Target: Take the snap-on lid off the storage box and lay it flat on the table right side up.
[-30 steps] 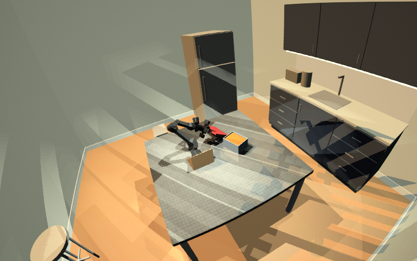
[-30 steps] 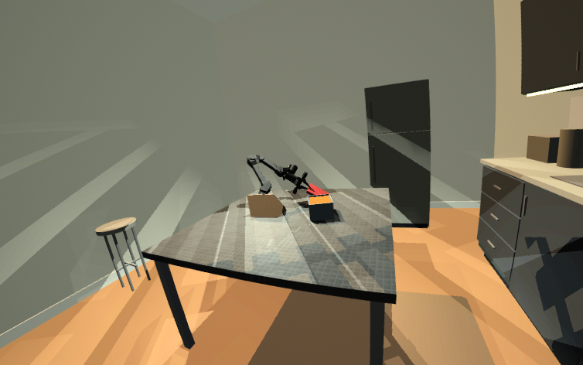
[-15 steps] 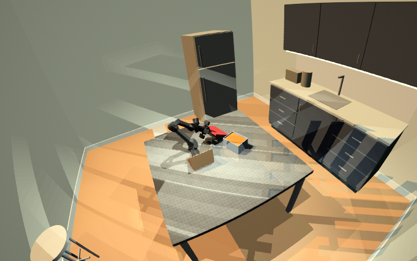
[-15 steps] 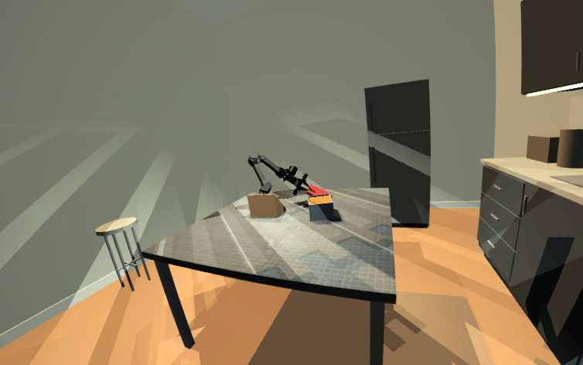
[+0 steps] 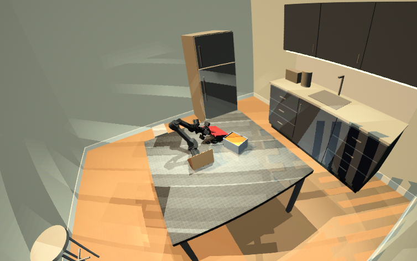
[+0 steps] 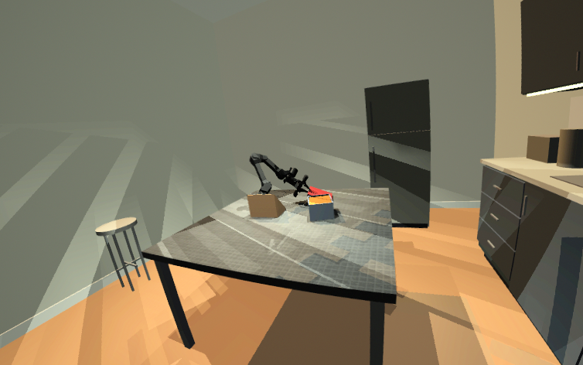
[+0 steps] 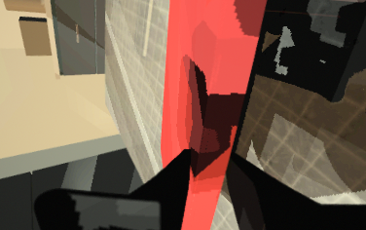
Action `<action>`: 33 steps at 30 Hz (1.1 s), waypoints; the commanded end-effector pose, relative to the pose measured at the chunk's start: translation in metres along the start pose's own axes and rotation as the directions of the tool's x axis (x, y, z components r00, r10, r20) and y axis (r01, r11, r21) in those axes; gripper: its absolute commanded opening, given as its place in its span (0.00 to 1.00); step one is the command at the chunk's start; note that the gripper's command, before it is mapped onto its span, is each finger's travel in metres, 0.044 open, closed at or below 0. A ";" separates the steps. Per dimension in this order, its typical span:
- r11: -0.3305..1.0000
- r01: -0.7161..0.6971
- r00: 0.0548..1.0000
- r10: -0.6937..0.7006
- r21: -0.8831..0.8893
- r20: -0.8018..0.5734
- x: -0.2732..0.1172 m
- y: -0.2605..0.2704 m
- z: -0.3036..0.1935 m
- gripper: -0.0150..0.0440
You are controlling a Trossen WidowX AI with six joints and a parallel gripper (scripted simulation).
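The snap-on lid [image 5: 217, 131] [image 6: 320, 192] [image 7: 224, 63] is off, leaving the storage box [image 5: 230, 147] [image 6: 322, 212] open, and in the top view it slants at the box's ten o'clock, close beside it, gripped by its edge in the narrowed fingers of the gripper [image 5: 212, 135] [image 6: 308, 190] [image 7: 207, 157]. What seems left is levelling it right side up, laying it flat on the table [image 5: 215, 197] [image 6: 275, 254] [image 7: 133, 78] and letting go

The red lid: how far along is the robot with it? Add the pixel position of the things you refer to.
Done: the lid [image 5: 217, 131] [image 6: 320, 192] [image 7: 214, 58] is off the box [image 5: 235, 148] [image 6: 321, 212], whose orange inside shows. In progress: the hand [image 5: 210, 134] [image 6: 308, 192] [image 7: 207, 157] grips the lid, tilted beside the box. Left: lay it flat, right side up, and let go.
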State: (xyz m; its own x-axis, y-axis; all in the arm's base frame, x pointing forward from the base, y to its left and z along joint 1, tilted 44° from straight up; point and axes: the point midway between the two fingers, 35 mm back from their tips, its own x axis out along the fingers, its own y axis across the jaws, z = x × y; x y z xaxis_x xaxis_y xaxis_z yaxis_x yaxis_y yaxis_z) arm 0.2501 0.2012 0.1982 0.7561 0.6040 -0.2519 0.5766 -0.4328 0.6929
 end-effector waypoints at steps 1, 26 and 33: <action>0.999 0.041 0.999 -0.041 -0.002 0.012 0.004 -0.015 0.005 0.25; 0.999 0.041 0.999 -0.040 -0.002 0.012 0.007 -0.009 -0.001 0.72; 0.999 0.041 0.999 -0.041 -0.002 0.012 -0.001 -0.018 0.001 0.99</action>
State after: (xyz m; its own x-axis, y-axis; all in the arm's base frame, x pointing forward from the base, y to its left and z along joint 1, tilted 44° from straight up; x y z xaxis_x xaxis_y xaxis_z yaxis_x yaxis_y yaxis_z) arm 0.2453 0.2095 0.1905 0.7367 0.6156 -0.2799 0.6030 -0.4107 0.6839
